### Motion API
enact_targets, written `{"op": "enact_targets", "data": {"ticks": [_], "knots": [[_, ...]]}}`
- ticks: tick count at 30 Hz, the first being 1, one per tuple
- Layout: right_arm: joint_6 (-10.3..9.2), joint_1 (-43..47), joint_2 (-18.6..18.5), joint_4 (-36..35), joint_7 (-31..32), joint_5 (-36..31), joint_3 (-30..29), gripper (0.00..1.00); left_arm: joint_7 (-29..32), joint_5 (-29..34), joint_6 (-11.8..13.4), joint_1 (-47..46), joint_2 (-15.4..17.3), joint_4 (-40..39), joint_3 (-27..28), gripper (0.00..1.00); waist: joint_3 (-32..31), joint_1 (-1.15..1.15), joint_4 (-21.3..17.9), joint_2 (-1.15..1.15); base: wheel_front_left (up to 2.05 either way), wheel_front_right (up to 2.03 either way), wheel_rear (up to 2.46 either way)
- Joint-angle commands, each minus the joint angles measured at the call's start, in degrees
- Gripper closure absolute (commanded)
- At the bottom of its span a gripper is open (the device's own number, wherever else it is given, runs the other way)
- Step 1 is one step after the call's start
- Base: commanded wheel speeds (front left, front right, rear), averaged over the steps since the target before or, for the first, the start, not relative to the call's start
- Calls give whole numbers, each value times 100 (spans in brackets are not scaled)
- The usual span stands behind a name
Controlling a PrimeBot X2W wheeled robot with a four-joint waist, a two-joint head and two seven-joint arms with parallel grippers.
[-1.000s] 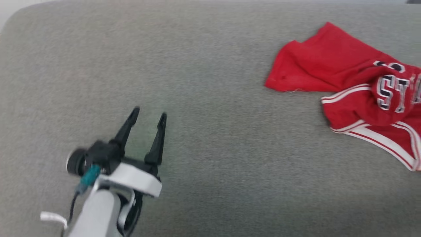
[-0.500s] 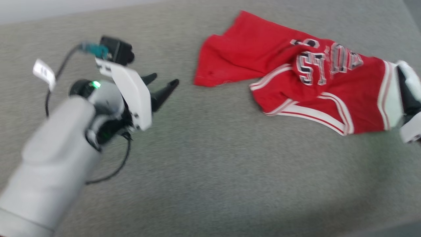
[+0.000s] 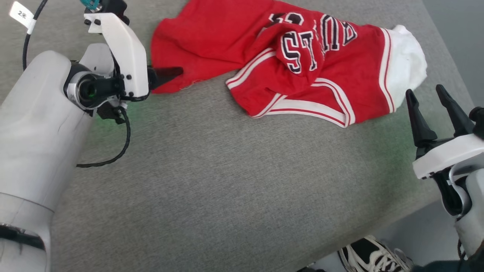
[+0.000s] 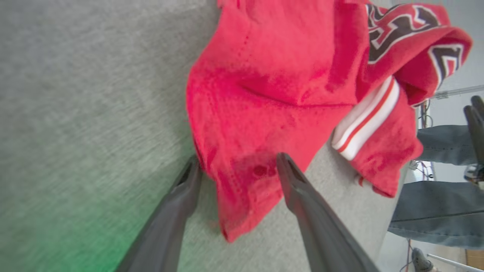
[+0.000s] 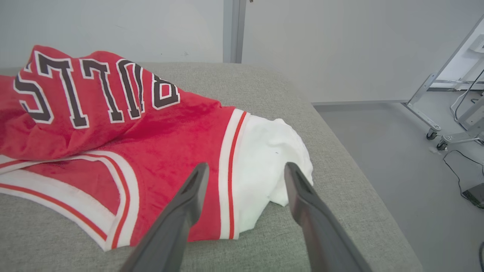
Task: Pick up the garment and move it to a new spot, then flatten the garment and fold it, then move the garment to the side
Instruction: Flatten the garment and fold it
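Where bunched, garment (image 3: 211, 41) lettering (image 3: 302, 51) partly hidden

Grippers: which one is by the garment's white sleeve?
The right gripper, open, pointing at the white sleeve. The left gripper, also open, straddles a plain red corner of the garment.

Garment (image 3: 287, 64) on cushion (image 3: 227, 181) — left gripper (image 4: 238, 160), right gripper (image 3: 424, 90) flanking.

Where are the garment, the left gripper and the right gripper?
garment (image 3: 211, 41), head view, plain red panel.
left gripper (image 4: 238, 158), left wrist view, midway between fingertips.
right gripper (image 3: 424, 88), head view, midway between fingertips.
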Motion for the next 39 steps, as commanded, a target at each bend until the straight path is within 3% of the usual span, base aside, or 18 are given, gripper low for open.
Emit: {"op": "enact_targets", "data": {"ticks": [1,2,3,6,10,15,18,26,27,28,29,33,39], "knots": [[-4,48,75,-52,-11,-66,-18,0,73,-105,12,170,-127,211,-43,17,107,0,-128,0,0,0,0],[-4,53,111,-69,-11,-76,-24,0,129,-137,12,175,-172,231,-77,72,118,0,-154,0,0,0,0],[-4,55,154,-89,-11,-74,-30,0,170,-139,12,182,-192,210,-141,100,130,0,-184,0,0,0,0],[-4,51,253,-132,-11,-111,-24,0,-34,214,11,28,36,-117,-502,100,179,0,-273,0,0,0,0],[-4,30,384,-179,-11,-114,-1,0,-1347,876,14,-735,355,-293,-614,100,232,0,-406,0,0,0,0],[-4,63,536,-229,-11,-96,57,0,-3202,1710,26,-1637,231,135,-677,100,285,0,-572,0,0,0,0],[-4,34,647,-292,-11,-95,125,0,-4167,2181,176,-2251,42,791,-732,100,356,0,-704,0,0,0,0],[-4,-25,841,-308,-11,-49,400,0,-4462,2397,395,-2385,-148,2097,-871,100,437,0,-974,0,0,0,0],[-4,-29,843,-297,-11,-43,429,0,-4502,2411,403,-2334,-157,2228,-888,86,444,0,-993,0,0,0,0],[-4,-34,856,-292,-11,-31,450,0,-4533,2429,390,-2297,-172,2328,-914,25,460,0,-1003,0,0,0,0],[-4,-43,872,-289,-11,-15,468,0,-4549,2407,378,-2275,-174,2429,-911,0,473,0,-1006,0,0,0,0],[-4,-13,844,-279,-11,8,426,0,-4321,2305,238,-2130,-284,2659,-938,0,450,0,-918,0,0,0,0],[-4,160,714,-325,-11,-77,274,0,-2954,1950,7,-1712,-551,2456,-1209,0,167,0,-517,0,0,0,0]]}}
